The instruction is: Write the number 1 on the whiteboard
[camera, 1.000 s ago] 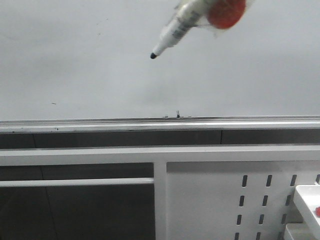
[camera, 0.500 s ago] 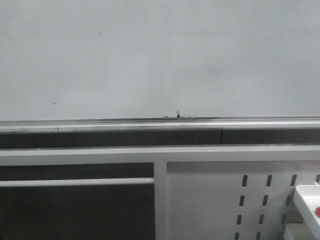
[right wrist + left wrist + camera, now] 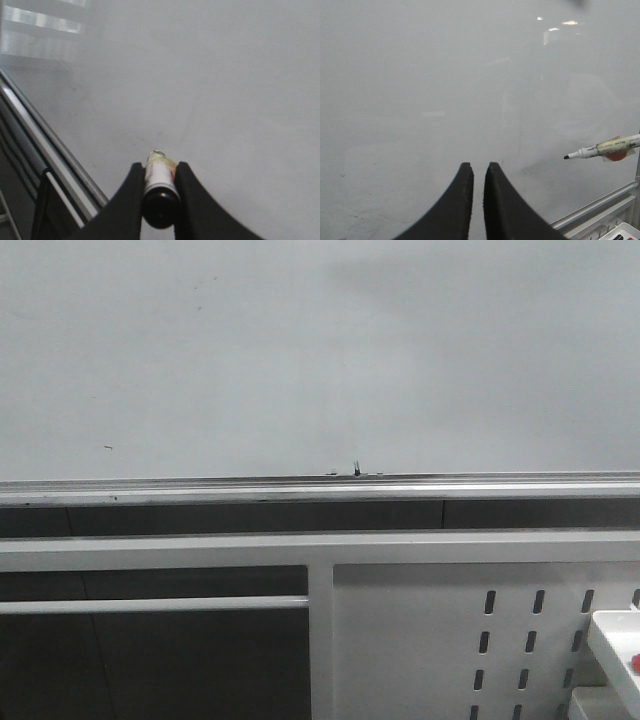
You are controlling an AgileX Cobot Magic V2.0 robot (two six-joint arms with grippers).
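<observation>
- White whiteboard fills the front view; the marker seen a second ago has left frame, no number 1 drawn yet.
- Left wrist view: left fingers nearly closed, empty; marker hovers off the board.
- Right wrist view: right fingers clamp the marker's barrel.

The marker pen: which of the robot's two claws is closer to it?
Right. The right gripper is clamped on the marker pen itself; the left gripper, nearly closed and empty, sits off to one side of it.
</observation>
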